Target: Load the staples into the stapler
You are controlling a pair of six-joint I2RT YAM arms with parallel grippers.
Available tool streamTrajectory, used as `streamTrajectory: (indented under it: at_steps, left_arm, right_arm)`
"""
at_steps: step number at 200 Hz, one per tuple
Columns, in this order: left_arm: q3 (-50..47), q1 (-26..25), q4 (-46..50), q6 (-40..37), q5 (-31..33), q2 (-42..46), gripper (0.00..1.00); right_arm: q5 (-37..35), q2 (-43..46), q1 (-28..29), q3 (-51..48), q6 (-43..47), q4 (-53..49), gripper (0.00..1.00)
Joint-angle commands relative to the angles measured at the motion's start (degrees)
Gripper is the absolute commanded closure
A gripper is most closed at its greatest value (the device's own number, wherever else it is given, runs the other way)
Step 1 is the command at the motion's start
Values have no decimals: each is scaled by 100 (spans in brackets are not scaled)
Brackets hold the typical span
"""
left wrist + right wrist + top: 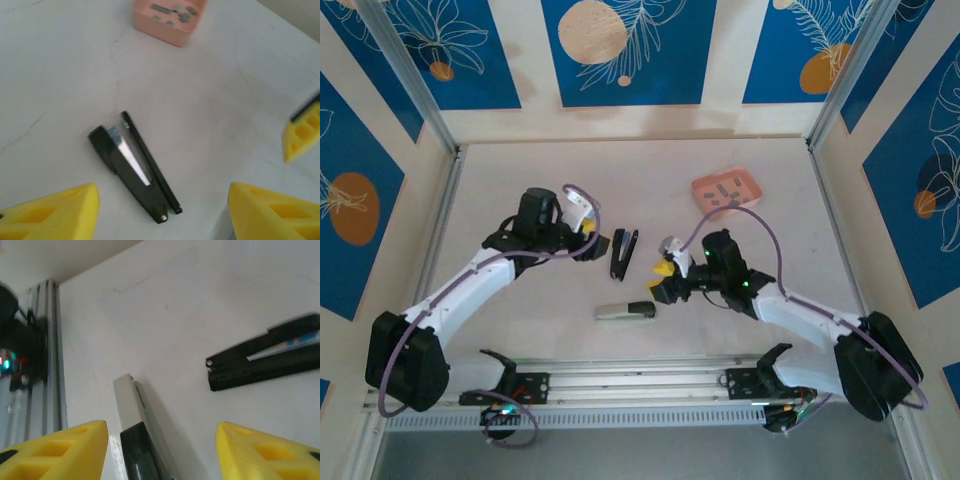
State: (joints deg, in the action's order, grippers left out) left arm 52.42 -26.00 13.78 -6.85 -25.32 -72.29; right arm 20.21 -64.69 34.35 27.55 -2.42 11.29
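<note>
Top external: stapler (pixel 620 262) lies lengthwise near-to-far, hinge nearest; left jaws and right jaws spread, empty.

The left white-and-black jointed arm (pixel 470 285) reaches up and inward, its wrist turned toward the small slim black stapler (pixel 624 254). The left black two-finger gripper (pixel 587 238) sits just left of that stapler, level with its far half. Its yellow wedge-shaped fingertips (pixel 60 210) stand well apart, with nothing clamped between them. The right white-and-black jointed arm (pixel 800 315) stretches in from the other side, its forearm slanting toward the stapler's near end. The right black two-finger gripper (pixel 663 280) hangs just right of the stapler, clear of it, and its own yellow fingertips (pixel 65 445) are likewise spread, gripping nothing
</note>
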Motion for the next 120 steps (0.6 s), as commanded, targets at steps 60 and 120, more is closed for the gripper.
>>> streamTrajectory:
  at_steps: [60,120]
  left_arm:
    - [653,-1525,1673,-2960,102,-816,31]
    - [1269,-2417,2075,-3213,468,-1978,31]
  right_arm:
    - [-912,1569,-613,-1043,-2146,-275,39]
    - [-970,1887,-638,-1276,-2312,-547,39]
